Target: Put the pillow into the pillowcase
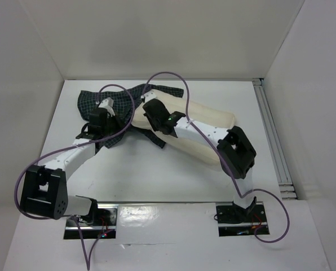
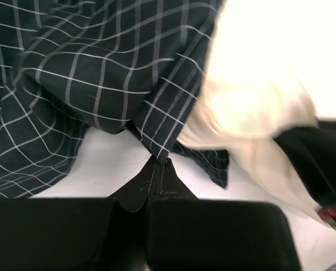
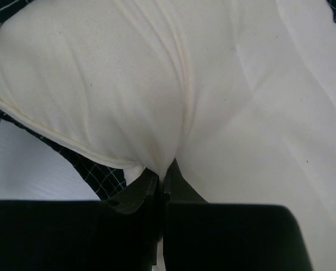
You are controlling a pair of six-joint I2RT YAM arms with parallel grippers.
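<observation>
Left wrist: left claw [image 2: 158, 165] closed tight on a pillowcase [image 2: 89, 79] fold, just left of pillow [image 2: 258, 84]. Right claw [image 3: 166, 171] pinches pillow cloth. Pillowcase bunched at pillow's left end, both on bench [image 1: 157, 178].

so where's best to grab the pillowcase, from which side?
Pinch the pillowcase at its near edge beside the pillow, coming in low from the arms' side: the cloth forms a thin fold there, where the left gripper is shut on it.
</observation>
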